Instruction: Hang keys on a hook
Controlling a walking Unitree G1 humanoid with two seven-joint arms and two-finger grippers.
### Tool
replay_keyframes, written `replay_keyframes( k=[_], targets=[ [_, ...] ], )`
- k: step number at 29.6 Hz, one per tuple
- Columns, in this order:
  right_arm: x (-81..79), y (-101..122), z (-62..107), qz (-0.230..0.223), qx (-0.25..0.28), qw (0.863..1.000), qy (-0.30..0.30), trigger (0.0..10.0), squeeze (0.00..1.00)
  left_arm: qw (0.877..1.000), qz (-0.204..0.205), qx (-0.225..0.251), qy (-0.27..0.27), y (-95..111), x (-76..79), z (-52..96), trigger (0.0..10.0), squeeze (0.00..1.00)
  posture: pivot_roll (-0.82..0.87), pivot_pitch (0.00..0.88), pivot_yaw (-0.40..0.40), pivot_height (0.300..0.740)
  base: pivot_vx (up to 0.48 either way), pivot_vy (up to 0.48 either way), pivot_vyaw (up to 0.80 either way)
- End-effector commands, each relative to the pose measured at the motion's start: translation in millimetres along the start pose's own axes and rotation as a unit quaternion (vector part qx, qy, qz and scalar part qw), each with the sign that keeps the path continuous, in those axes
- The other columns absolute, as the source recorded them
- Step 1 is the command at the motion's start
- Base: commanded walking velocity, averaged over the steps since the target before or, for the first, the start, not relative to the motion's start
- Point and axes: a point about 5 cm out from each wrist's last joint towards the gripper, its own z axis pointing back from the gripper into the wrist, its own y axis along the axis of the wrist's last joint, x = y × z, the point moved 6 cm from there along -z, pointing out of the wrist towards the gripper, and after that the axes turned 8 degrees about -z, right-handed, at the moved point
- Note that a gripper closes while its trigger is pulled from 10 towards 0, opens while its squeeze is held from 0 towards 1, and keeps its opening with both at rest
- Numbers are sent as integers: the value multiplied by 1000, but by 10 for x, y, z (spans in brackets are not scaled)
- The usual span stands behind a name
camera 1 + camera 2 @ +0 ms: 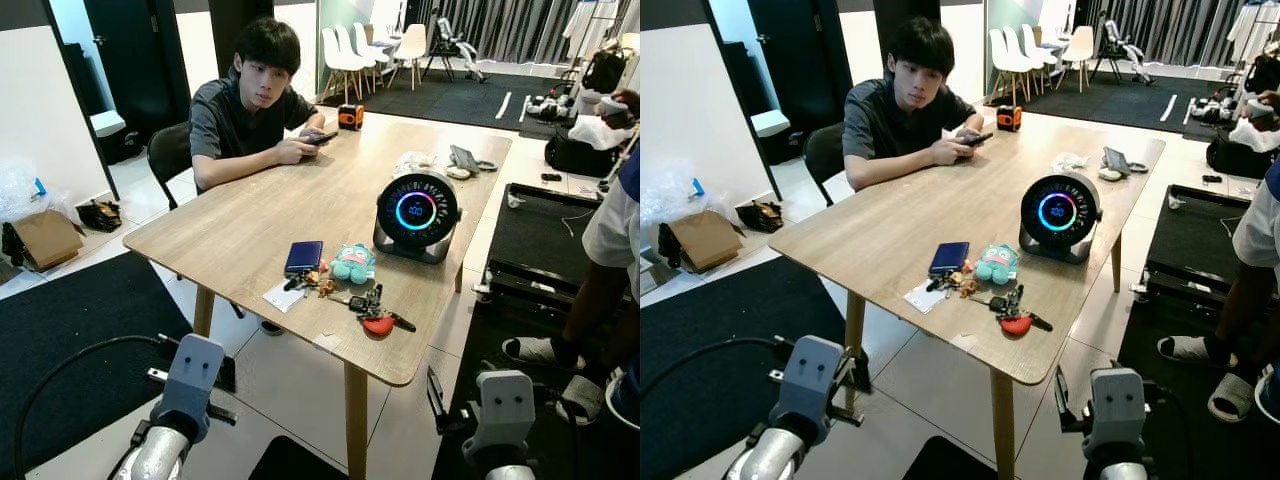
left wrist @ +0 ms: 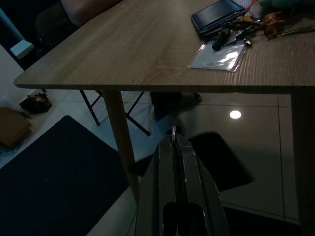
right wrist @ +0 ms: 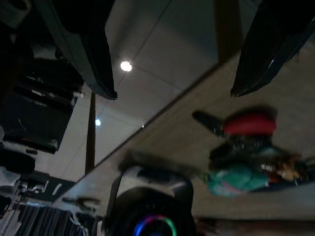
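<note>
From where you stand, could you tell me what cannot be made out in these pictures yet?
- Hook: none can be made out in the eye views.
- Keys: too small in the eye views to count or tell apart; blurred in the right wrist view.
- Left claw: the left wrist view is dark; its fingers look pressed together.
- Right claw: its fingers stand apart, their bases cut off by the picture's edge.

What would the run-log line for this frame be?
phase: approach | keys: on table near front edge, untouched | left gripper: shut, low before table | right gripper: open, facing keys | hook: not identified
</note>
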Motion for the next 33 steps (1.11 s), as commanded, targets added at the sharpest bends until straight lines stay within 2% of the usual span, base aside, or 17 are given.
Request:
replay_keyframes(
  k=[1, 9, 10, 11, 12, 21, 22, 23, 31, 32, 33],
  targets=[
    [-5, -1, 0, -6, -5, 1000, -1, 10000, 1000, 1000, -11, -3, 1, -37, -27, 4, 10000, 0, -11, 74, 50, 740, 0, 0, 0],
    [-30, 30, -67, -5, -6, 1000, 2, 10000, 1000, 1000, -9, -1, 9, -18, -43, -18, 10000, 0, -4, 69, 47, 740, 0, 0, 0],
    [-35, 30, -77, -4, -7, 1000, 2, 10000, 322, 1000, -9, -1, 10, -16, -44, -22, 10000, 0, -2, 66, 46, 740, 0, 0, 0],
    [-38, 30, -83, -4, -7, 1000, 2, 10000, 322, 1000, -9, -1, 10, -15, -44, -25, 10000, 0, -2, 66, 46, 740, 0, 0, 0],
    [-49, 37, -89, -6, -6, 1000, 3, 0, 0, 1000, -8, 0, 11, -12, -46, -29, 10000, 0, 0, 64, 46, 740, 0, 0, 0],
    [-90, 47, -109, -12, -5, 1000, 6, 0, 0, 1000, -8, 1, 17, -5, -63, -43, 10000, 0, 3, 60, 45, 740, 0, 0, 0],
    [-89, 47, -111, -12, -5, 1000, 6, 8902, 0, 1000, -8, 1, 17, -4, -64, -44, 10000, 0, 3, 60, 45, 740, 0, 0, 0],
    [-85, 46, -115, -11, -5, 1000, 5, 10000, 0, 1000, -8, 2, 17, 0, -64, -46, 10000, 0, 3, 60, 44, 740, 0, 0, 0],
    [-73, 39, -133, -7, -8, 1000, 4, 10000, 0, 1000, -14, 4, 19, 8, -65, -50, 10000, 0, 3, 59, 43, 740, 0, 0, 0],
    [-79, 40, -135, -7, -7, 1000, 5, 8510, 0, 1000, -13, 4, 19, 10, -68, -52, 10000, 0, 3, 57, 43, 740, 0, 0, 0],
    [-91, 42, -133, -10, -6, 1000, 7, 0, 0, 1000, -13, 4, 20, 11, -70, -55, 10000, 0, 5, 56, 43, 740, 0, 0, 0]
  ],
)
